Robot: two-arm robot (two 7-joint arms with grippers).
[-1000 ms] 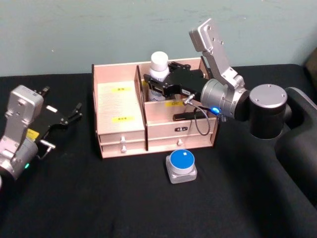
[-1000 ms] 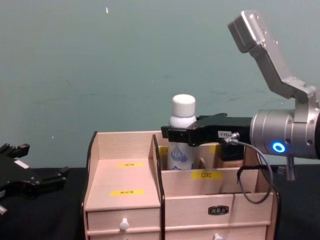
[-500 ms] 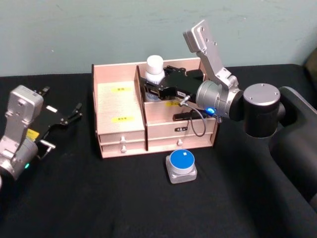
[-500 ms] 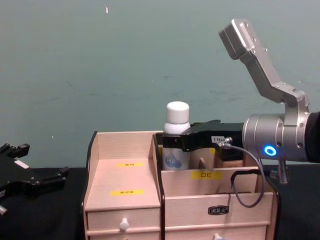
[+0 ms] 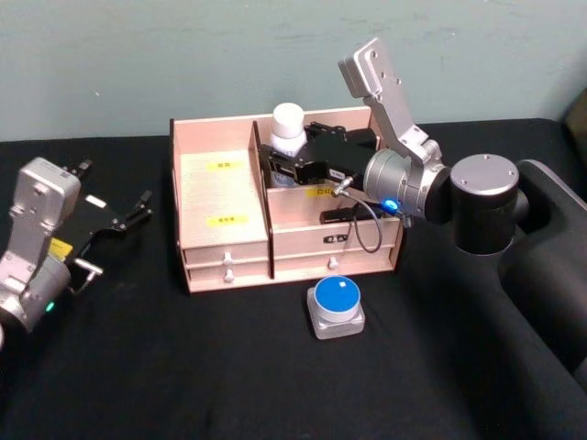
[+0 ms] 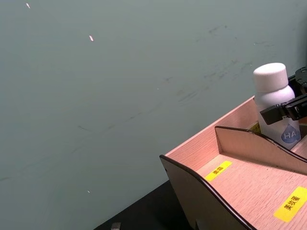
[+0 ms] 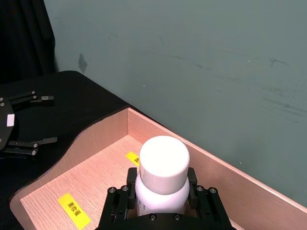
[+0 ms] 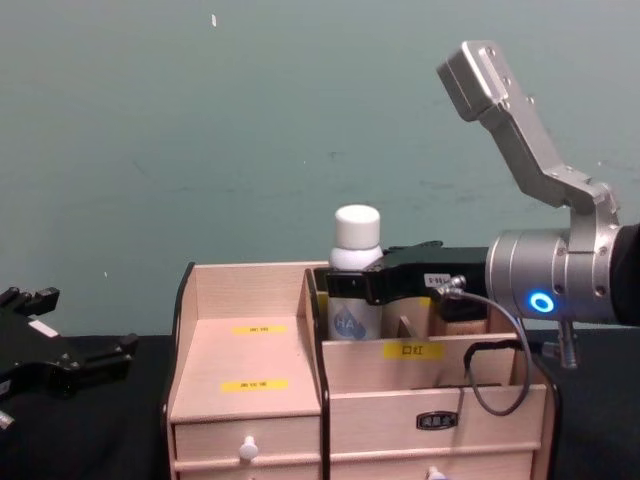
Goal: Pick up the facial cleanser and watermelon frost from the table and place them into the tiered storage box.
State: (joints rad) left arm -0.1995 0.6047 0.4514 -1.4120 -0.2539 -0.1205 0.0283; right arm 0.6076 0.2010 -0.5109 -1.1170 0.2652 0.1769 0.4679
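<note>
Head view has the right tool reaching in from the right over the tiered storage box, its two black fingers clamped on the facial cleanser just below the rounded white cap. The bottle stands upright in the rear compartment of the box's right half, just beside the tall dark-edged divider; whether its base touches the compartment floor cannot be told. From the chest view, the cap and shoulder rise above the box's back wall, and the blue drop mark shows behind the front partition with its yellow label. The right wrist view looks down on the cap, with the fingers pressing on either side of the bottle. The watermelon frost sits on the black counter just in front of the box's right-hand drawers, not touching them, blue lid up. The left tool is held raised over the counter's left side, well apart from the box, its fingers spread and holding nothing.
</note>
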